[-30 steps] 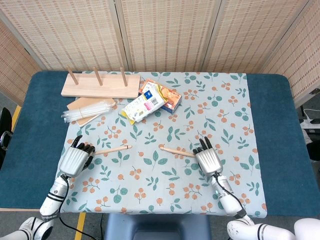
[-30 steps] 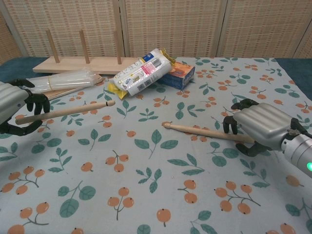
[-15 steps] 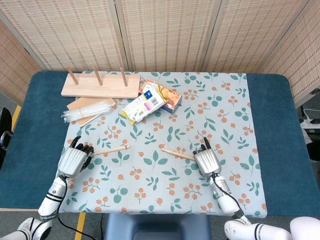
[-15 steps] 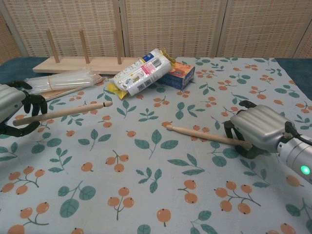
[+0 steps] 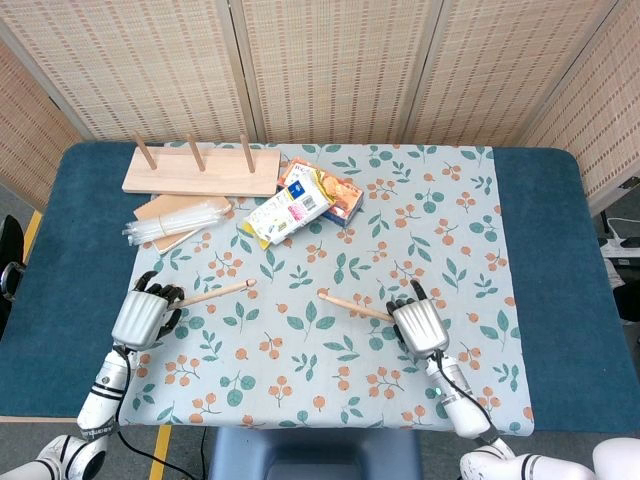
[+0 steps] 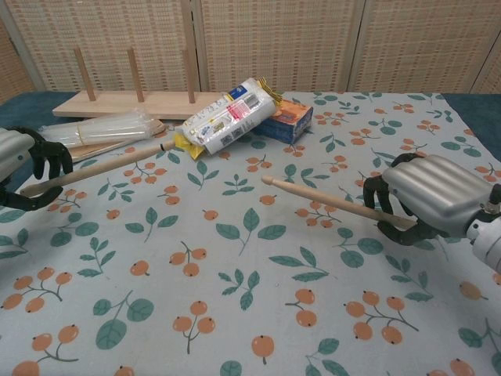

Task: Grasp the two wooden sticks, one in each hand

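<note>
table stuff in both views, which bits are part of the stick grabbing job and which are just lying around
Part of the job:
- left wooden stick, held in the left hand
- right wooden stick, held in the right hand

Just lying about:
- wooden peg rack
- bundle of clear tubes on a small board
- white and yellow snack bag
- orange box
- leaf-print cloth

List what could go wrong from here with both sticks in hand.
1. The left hand holds the left stick at its very end, so it may lever loose.
2. That stick's tip sits near the snack bag in the chest view; swinging it could knock the bag.
3. The right hand also holds the right stick by its end; it may twist.
</note>
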### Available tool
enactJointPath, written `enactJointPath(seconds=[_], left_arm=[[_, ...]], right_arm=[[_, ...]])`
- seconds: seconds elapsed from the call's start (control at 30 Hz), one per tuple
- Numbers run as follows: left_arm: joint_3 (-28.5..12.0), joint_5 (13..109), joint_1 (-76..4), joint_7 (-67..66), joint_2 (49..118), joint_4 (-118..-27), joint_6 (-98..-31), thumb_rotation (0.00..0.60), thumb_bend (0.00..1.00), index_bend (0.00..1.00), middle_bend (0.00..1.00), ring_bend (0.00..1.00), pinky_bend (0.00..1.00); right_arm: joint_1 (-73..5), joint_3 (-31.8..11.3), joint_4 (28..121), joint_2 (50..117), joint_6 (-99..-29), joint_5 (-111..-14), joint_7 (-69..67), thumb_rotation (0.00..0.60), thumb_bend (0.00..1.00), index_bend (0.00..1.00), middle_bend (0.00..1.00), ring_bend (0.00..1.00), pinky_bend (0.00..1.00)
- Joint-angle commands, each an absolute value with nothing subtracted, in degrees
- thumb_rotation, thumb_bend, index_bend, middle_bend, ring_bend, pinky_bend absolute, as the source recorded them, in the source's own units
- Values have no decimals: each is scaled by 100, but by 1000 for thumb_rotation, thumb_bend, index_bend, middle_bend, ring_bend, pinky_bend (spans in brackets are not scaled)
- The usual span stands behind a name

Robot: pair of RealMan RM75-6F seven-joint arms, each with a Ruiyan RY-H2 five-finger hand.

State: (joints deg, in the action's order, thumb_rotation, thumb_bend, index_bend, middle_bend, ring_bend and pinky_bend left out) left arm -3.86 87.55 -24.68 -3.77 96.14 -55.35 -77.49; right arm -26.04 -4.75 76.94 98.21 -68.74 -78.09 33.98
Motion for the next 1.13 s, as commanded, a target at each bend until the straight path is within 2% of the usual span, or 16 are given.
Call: enactJointPath(seconds=[0.03,0.3,0.6,0.8,1.13], left_arm=[[-539,8580,-2510,-205,9473,-5880,-7621,600,530,836,816,521,240],[-727,8489,-2754,-494,9196,-7066,-7351,600,530,838,820,534,263],[-712,8532,-2887,-1043,9034,-8183,-7231,600,530,838,820,537,266],[-599,8678,-2855,-1260,8955,-8522,-7324,600,529,838,821,537,266],[-560,8744,-2864,-1235,8942,-8537,-7342,600,531,838,821,537,266]], right_arm=[[-2551,-407,7885,9625,-7176,-8289,2581,600,413,1000,896,589,164],[-2801,-437,8102,9684,-7404,-9059,1619,600,413,1000,897,589,164],[-3133,-699,8137,9910,-7126,-9034,1721,600,413,1000,897,589,165],[-3176,-754,8188,9889,-7044,-8913,1821,600,413,1000,898,589,165],[-3173,-722,8199,9857,-7024,-8836,1910,600,414,1000,897,589,165]])
